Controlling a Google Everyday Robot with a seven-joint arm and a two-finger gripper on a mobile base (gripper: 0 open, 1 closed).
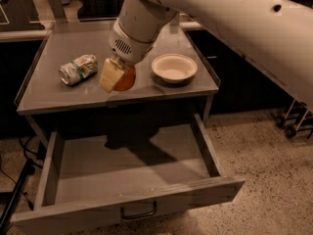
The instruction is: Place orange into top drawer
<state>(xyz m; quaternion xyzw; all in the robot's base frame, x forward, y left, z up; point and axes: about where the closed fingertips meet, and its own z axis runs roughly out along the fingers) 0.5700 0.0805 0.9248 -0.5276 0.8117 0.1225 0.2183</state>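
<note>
Orange (127,78) in the gripper (118,79), and that is the headline from the 1 camera view on offer. The gripper is clamped on the fruit, with a cream-coloured finger (109,75) pressed flat against its left side. Only a rounded slice of orange skin shows to the right of that pad. The second finger sits behind the fruit and cannot be made out.

The orange hangs just in front of the grey worktop (63,94), near its front edge. It is between the crushed can (78,69) on the left and the white bowl (174,67) on the right, and it touches neither. It is held clear of the worktop surface.

Below, the top drawer (211,153) stands pulled well out, plain grey inside, with its dark bar handle (139,213) centred on the front panel. The orange is over the drawer opening. It sits high up, above the rear of the drawer.

The big white arm (230,18) sweeps in from the upper right and runs off the top and right edges of the frame, covering the back right of the worktop. Its shadow falls dark across the rear of the drawer floor. The drawer's lower left corner is cut off at the frame edge. Cables (12,173) trail on the speckled floor to the left.
</note>
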